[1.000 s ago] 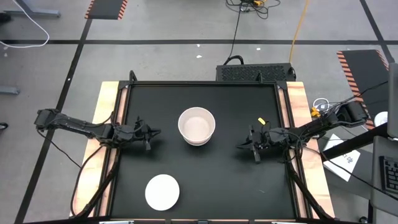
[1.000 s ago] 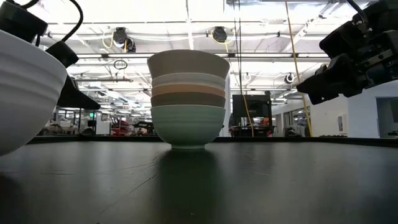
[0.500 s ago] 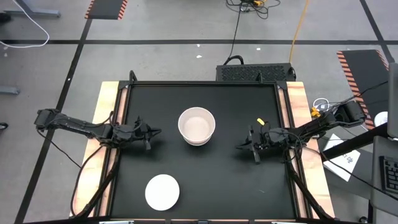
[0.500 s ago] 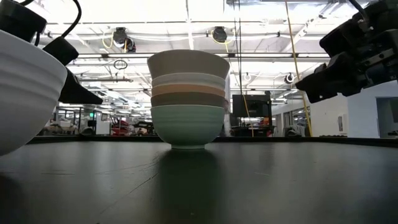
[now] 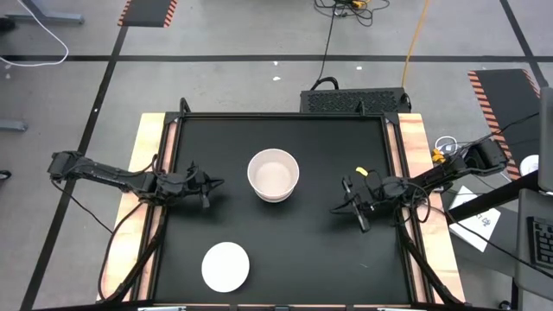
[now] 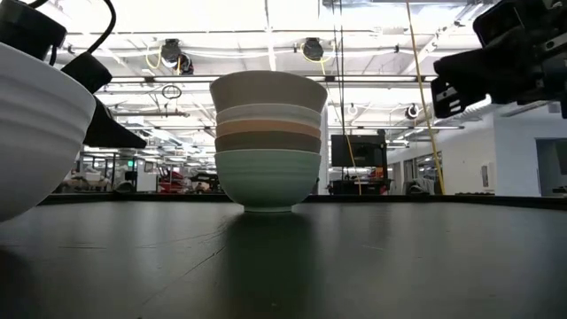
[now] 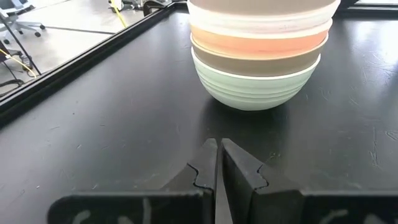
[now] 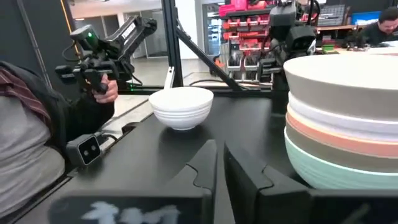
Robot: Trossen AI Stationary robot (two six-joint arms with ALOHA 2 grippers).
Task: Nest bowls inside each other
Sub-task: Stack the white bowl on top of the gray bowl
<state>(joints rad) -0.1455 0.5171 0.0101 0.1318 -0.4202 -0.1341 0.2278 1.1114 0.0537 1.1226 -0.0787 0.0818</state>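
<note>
Item: nested stack of bowls (image 5: 273, 174), sitting at the centre of the black table (image 5: 285, 250) in the high view. In the low view it is showing, bottom to top, a mint green bowl (image 6: 267, 180), an olive-grey bowl (image 6: 267, 142), a salmon-orange bowl (image 6: 268, 127), a thin white rim (image 6: 268, 113) and a beige-grey bowl (image 6: 268, 89) uppermost; five layers are counting as nested, as far as the rims can be told apart. Item: single white bowl (image 5: 225, 266), standing alone well apart from the stack, toward 7 o'clock of it near the table's front edge; nothing is touching it. Item: left claw (image 5: 207, 192), hovering at 9 o'clock of the stack, its fingers (image 7: 235, 167) pressed nearly together with only a slit between them, carrying nothing. Item: right claw (image 5: 352, 201), hanging at 3 o'clock of the stack, fingers likewise closed to a slit and carrying nothing. Status, as a judgement: the nesting is looking largely complete, with one bowl outstanding; the lone white bowl is waiting to be picked up and set into the beige-grey top bowl, and neither claw is reaching toward it yet.
</note>
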